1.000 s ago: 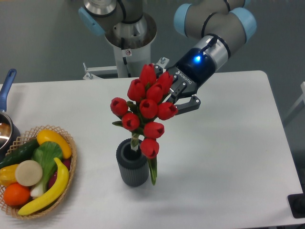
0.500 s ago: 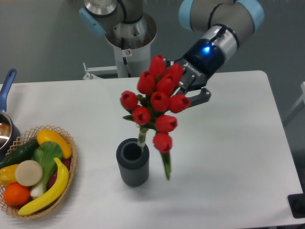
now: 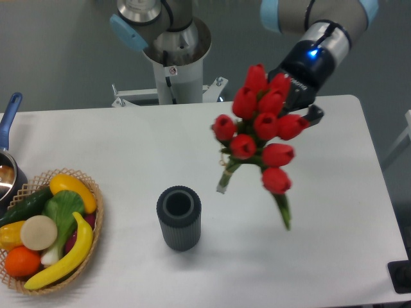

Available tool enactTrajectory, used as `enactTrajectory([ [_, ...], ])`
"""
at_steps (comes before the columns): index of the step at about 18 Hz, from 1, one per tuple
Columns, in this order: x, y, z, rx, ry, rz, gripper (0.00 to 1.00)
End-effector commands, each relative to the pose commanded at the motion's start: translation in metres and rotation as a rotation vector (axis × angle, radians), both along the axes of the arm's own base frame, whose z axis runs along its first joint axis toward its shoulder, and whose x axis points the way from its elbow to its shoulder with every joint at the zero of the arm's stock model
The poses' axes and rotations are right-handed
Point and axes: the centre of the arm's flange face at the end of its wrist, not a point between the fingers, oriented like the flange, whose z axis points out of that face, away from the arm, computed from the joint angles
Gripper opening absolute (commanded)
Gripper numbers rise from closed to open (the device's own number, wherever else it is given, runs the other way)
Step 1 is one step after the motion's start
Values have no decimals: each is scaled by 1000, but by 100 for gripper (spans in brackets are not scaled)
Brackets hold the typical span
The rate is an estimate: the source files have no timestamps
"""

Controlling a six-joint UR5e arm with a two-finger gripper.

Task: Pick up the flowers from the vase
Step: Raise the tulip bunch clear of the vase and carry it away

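Observation:
The flowers (image 3: 260, 128), a bunch of red tulip buds on green stems, hang in the air above the table, right of the vase and wholly clear of it. My gripper (image 3: 297, 106) is shut on the bunch from behind, at its upper right; the buds hide most of the fingers. The stem ends point down and left, and one green leaf dangles at the lower right. The vase (image 3: 179, 217), a dark grey ribbed cylinder, stands upright on the white table with nothing in its round mouth.
A woven basket (image 3: 91, 244) of fruit and vegetables sits at the table's left front. A blue-handled pot (image 3: 9, 122) is at the left edge. The robot base (image 3: 172, 45) stands behind the table, and a dark object (image 3: 401, 276) shows at the right front corner.
The bunch has been lifted out of the vase and carried up and to the right with my gripper. The vase stays in place, now with an open mouth.

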Motion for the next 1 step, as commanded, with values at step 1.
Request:
enactTrajectory([
  [1, -1, -2, -1, 0, 0, 3, 32],
])
